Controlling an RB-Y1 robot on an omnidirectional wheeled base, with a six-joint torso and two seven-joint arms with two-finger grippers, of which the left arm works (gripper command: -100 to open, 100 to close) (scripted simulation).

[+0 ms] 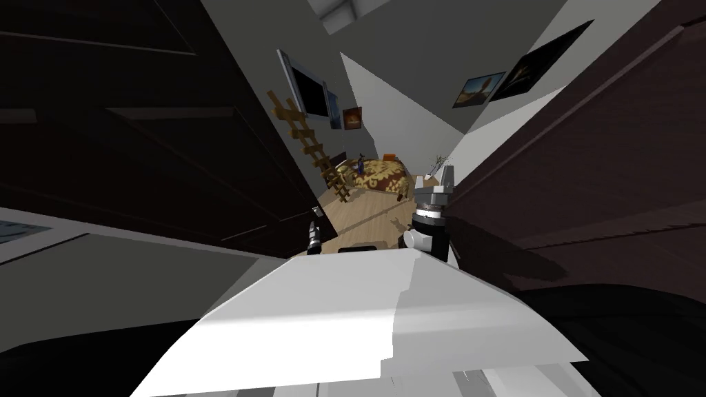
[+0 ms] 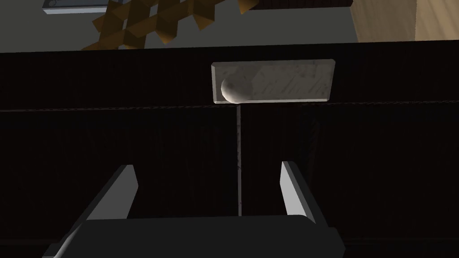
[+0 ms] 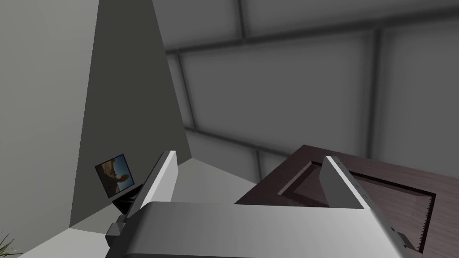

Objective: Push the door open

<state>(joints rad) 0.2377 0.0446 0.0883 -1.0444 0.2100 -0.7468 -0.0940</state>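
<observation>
A dark panelled door (image 1: pixel 172 138) stands on my left, swung partly aside, with a lit room visible past its edge. In the left wrist view the same dark door (image 2: pixel 134 148) faces the hand closely; it carries a light grey plate (image 2: pixel 287 80) with a round knob (image 2: pixel 232 89). My left gripper (image 2: pixel 210 183) is open just short of the door face, below the knob, with nothing between its fingers. In the head view the left gripper (image 1: pixel 314 233) sits low by the door's edge. My right gripper (image 1: pixel 434 180) is raised and open (image 3: pixel 248 179), empty.
A second dark door or panel (image 1: pixel 586 172) stands close on my right, its top edge (image 3: pixel 367 188) beside the right fingers. Through the gap lie a wooden floor (image 1: pixel 372 214), a bed with a patterned cover (image 1: pixel 378 176) and a leaning ladder (image 1: pixel 314 148).
</observation>
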